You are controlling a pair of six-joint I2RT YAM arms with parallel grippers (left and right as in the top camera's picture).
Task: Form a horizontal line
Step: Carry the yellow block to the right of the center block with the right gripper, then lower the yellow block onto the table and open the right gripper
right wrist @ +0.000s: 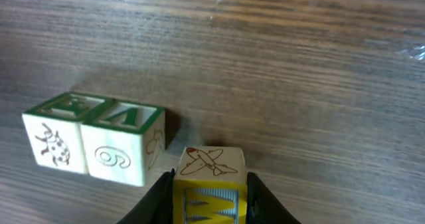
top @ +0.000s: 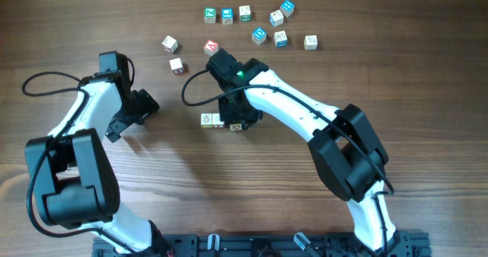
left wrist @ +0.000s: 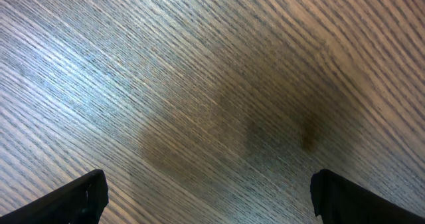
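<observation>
Two cream cubes [top: 211, 120] stand side by side in a short row mid-table; they also show in the right wrist view [right wrist: 93, 137], with green tops and a ladybird and a spiral on their fronts. My right gripper [top: 238, 122] is shut on a yellow cube [right wrist: 209, 181] with an aeroplane face, just right of that row and slightly in front of it. My left gripper [top: 137, 114] is open and empty over bare wood, well to the left of the row [left wrist: 209, 197].
Several loose cubes lie at the back: a group with blue and green faces [top: 259, 20], a red-marked one [top: 211, 47], and two more at left [top: 172, 53]. Cables loop beside both arms.
</observation>
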